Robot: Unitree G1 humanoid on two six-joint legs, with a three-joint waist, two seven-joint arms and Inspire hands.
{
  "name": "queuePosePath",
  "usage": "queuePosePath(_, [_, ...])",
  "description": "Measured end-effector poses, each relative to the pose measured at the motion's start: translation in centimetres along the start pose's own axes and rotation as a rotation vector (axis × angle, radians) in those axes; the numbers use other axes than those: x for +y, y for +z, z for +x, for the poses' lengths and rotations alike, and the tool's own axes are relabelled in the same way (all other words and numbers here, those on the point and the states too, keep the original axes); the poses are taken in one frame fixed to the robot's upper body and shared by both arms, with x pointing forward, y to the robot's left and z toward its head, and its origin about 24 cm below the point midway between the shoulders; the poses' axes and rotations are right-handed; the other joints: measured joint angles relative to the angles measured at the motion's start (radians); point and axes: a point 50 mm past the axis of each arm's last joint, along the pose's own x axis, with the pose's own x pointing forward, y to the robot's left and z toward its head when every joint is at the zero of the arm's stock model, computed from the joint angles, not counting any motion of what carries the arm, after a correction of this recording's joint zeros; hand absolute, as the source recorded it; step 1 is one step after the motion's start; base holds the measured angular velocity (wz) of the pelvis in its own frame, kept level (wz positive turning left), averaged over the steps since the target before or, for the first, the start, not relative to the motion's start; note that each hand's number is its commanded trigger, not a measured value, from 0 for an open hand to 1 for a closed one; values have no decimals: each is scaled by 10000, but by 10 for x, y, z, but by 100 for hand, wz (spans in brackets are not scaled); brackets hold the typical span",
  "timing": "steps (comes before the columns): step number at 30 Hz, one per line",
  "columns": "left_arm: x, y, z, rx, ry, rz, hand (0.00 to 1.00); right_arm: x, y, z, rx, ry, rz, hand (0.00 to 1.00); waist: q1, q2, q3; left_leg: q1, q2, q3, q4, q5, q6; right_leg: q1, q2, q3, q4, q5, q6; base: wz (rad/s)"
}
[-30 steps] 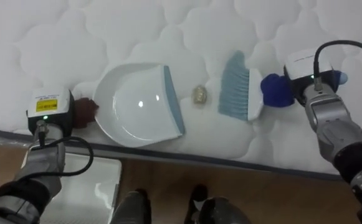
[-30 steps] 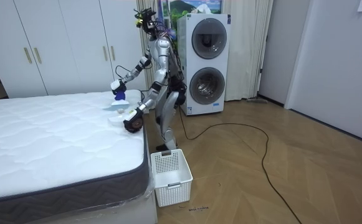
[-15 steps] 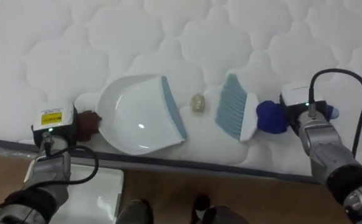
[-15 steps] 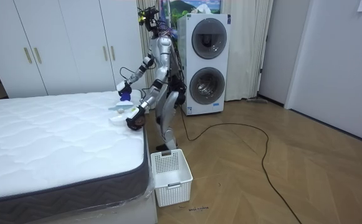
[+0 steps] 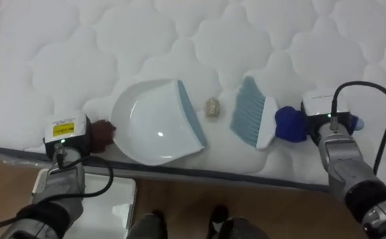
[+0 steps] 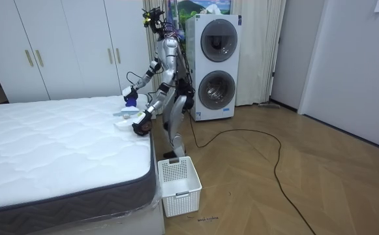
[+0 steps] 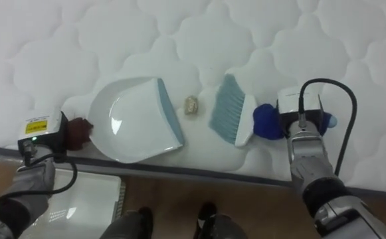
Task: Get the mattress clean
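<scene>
The crumb lies on the bed between pan and brush, so one sweep should carry it in. Our left hand and right hand cover the handles; we cannot tell the fingers' grip.

Dustpan at the left hand: smooth white plastic, glossy, catching a highlight. Brush at the right hand: fine pale-blue bristles, white plastic back, matt blue handle. Between the hands, a rough, crumpled beige scrap. Under both, the mattress: matt, quilted white cloth.
</scene>
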Motion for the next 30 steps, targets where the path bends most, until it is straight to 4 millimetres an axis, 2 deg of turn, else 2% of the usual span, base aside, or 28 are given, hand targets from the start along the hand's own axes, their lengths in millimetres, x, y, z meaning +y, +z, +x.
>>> queuePosePath(4, [0,0,0,19,61,-174,100,-7,6,0,-246,-473,-204,100,-71,-24,30,16,7,-7,-44,34,-54,7,18,17,37,-55,-26,0])
queuePosePath(6, [0,-1,0,54,85,-259,100,-9,10,0,-329,-650,-192,100,-141,-25,85,12,15,-21,-48,41,-65,16,28,11,36,-69,-38,0])
queuePosePath(8, [1,-2,0,74,213,-244,100,-13,16,-1,-481,-959,-39,100,-226,-25,176,8,22,-20,-59,40,-68,6,37,2,22,-69,-40,0])
queuePosePath(10, [1,-2,0,62,277,-245,100,-14,18,-1,-524,-1089,14,100,-234,-21,190,4,26,-13,-63,40,-69,-9,51,23,16,-69,-40,-2])
queuePosePath(17, [-2,-9,-3,86,343,-168,100,-20,31,-4,-706,-1436,41,100,-255,-39,179,22,18,98,-182,44,-75,-150,110,255,6,-57,-35,-8])
queuePosePath(25, [-3,-15,-3,171,247,-47,100,-21,55,-12,-1359,-1561,357,100,-277,-108,145,197,22,104,-583,254,-178,-50,183,259,-294,45,-112,-2])
queuePosePath(30, [-3,-15,-3,227,21,-90,100,-21,61,-16,-1548,-1483,556,100,-280,-106,142,209,20,94,-566,261,-182,-27,187,256,-307,45,-110,0])
